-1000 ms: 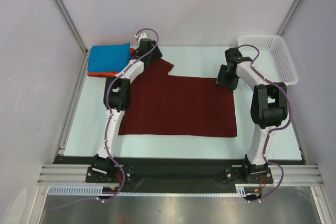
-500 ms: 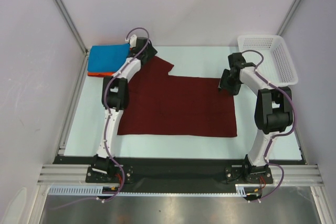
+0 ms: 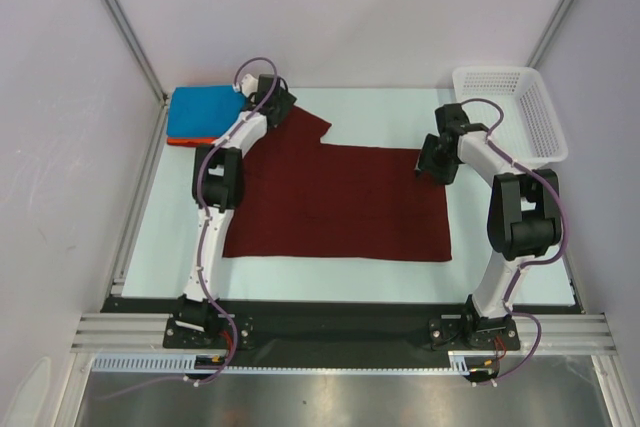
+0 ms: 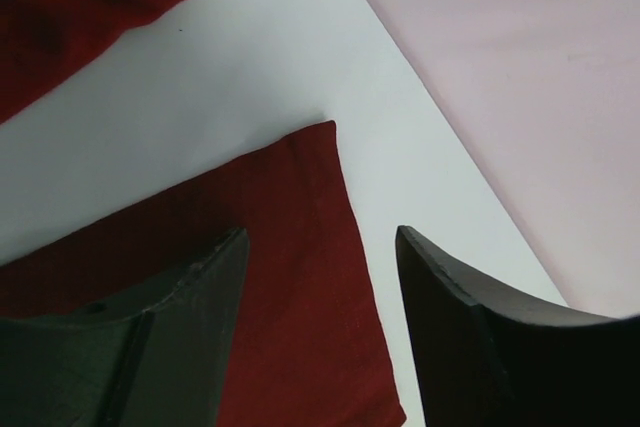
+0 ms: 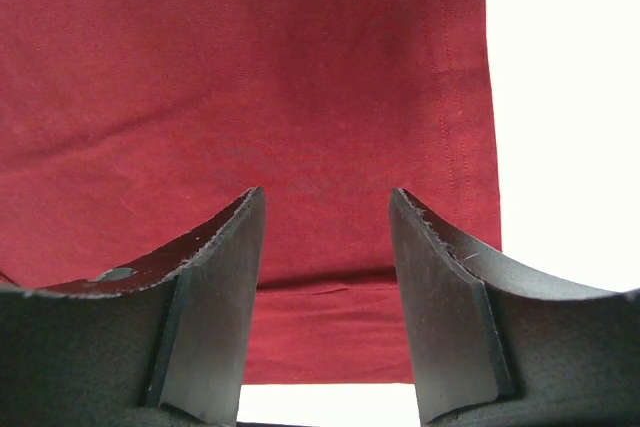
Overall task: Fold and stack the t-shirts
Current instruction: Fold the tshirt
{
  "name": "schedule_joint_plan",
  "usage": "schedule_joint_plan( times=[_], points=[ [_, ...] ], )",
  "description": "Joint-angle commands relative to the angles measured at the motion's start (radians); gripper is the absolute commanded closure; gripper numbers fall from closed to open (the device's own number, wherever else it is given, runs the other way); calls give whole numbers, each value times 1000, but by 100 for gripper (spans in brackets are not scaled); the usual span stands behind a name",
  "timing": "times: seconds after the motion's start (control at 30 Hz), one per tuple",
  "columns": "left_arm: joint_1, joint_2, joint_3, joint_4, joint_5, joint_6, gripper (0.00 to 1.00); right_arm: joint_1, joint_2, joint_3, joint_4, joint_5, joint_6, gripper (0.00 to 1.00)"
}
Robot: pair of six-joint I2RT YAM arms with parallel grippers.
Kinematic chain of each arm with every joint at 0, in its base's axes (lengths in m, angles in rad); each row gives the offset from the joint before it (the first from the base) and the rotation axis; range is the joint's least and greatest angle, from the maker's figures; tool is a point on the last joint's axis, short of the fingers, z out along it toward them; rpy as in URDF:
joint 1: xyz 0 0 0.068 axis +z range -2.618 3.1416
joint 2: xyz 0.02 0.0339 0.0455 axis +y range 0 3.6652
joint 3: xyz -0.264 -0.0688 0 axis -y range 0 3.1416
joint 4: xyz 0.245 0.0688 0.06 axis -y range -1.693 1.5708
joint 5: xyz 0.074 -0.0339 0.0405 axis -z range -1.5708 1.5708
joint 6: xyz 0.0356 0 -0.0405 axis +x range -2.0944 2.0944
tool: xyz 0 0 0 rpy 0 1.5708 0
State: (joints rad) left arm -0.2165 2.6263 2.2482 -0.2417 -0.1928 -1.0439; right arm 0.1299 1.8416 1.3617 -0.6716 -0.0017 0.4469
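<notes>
Lying flat on the white table [image 3: 500, 267], the dark maroon t-shirt [image 3: 340, 202] covers most of the middle of the work surface. From the top view it forms a broad, near-rectangular panel, plain and unprinted, with a straight near edge and a left edge that slants outward toward the arms. A sleeve juts out at its far left corner, so the far edge makes a step there. The cloth looks smooth, with only faint creases.

The left gripper [image 3: 275, 107] sits over that sleeve, beside the stack in the far left corner of the table, where a folded blue t-shirt [image 3: 205, 107] lies on top of an orange-red t-shirt [image 3: 185, 140] of which only a thin edge shows. In the left wrist view the left gripper [image 4: 320, 237] has its jaws spread well apart with nothing between them. A pointed corner of the maroon t-shirt [image 4: 290, 297] lies below, and bare table shows around it.

The right gripper [image 3: 432, 162] is at the shirt's far right corner, near the white mesh basket [image 3: 548, 137]. In the right wrist view the right gripper [image 5: 325, 195] is likewise spread wide and holds nothing. The maroon t-shirt [image 5: 250, 67] fills the view beneath it, with a stitched hem running along its right edge and a faint crease across the cloth close to the fingers [image 5: 210, 297].
</notes>
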Motion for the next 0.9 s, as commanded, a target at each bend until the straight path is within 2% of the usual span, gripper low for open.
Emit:
schedule_joint_plan(
  times=[0.0, 0.1, 0.13, 0.17, 0.23, 0.33, 0.5, 0.67, 0.87],
  points=[
    [9, -106, -94, 91, -34, 13, 34, 8, -27, 14, 17, -17, 16, 42],
    [11, -152, -220, 318, -7, 54, 36, 13, -30, 17, 9, -14, 13, 42],
    [12, -143, -207, 290, -8, 54, 35, 13, -30, 17, 7, -12, 13, 42],
    [17, -121, -105, 216, -8, 50, 35, 13, -30, 17, 6, -9, 13, 42],
    [28, -71, -18, 58, 9, 28, 36, 13, -36, 13, 10, -11, 19, 42],
    [22, -117, -59, 24, -36, 39, 35, 13, -36, 17, 14, -17, 26, 42],
    [26, -68, 54, -218, -56, 16, 32, 16, -38, 33, 13, -17, 35, 42],
    [28, -49, 45, -244, -51, 10, 32, 19, -42, 39, 6, -9, 36, 42],
    [37, -45, 47, -418, -53, -42, 30, 22, -58, 30, 1, -3, 35, 42]
  ],
)
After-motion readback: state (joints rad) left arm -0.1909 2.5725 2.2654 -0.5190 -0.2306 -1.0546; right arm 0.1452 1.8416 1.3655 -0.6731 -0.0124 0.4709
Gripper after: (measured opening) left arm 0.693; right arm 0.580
